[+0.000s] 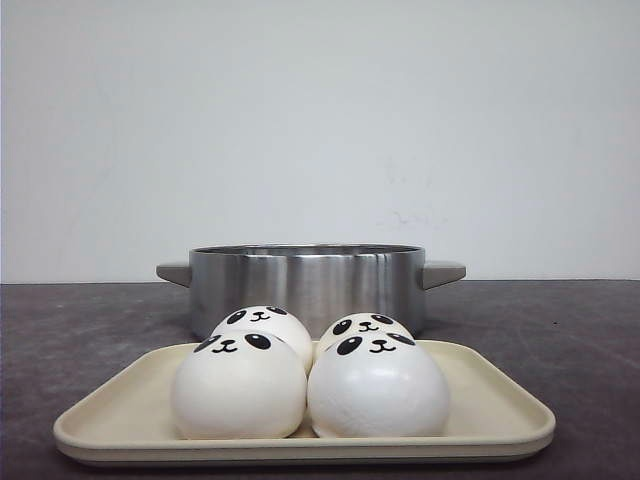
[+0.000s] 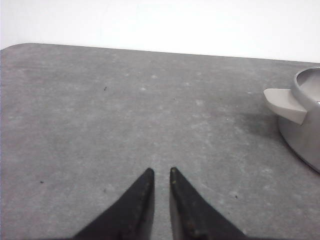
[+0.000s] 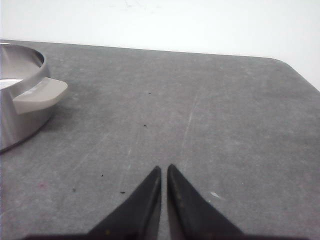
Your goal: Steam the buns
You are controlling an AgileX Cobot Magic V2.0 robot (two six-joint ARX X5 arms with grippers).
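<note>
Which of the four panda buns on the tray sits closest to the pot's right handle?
The back right bun, directly behind the front right bun; it's on the pot side and the right-handle side.

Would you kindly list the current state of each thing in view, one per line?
Four glossy white panda-face buns: bunched upright on the tray, none in the pot.
Cream rectangular plastic tray: flat on the table, holding all the buns.
Round stainless steel pot: upright behind the tray, lidless.
Left gripper: jaws nearly closed, empty.
Right gripper: jaws nearly closed, empty.

Plain white wall (image 1: 320,120) behind a mottled dark grey tabletop (image 1: 560,330), evenly lit.
</note>
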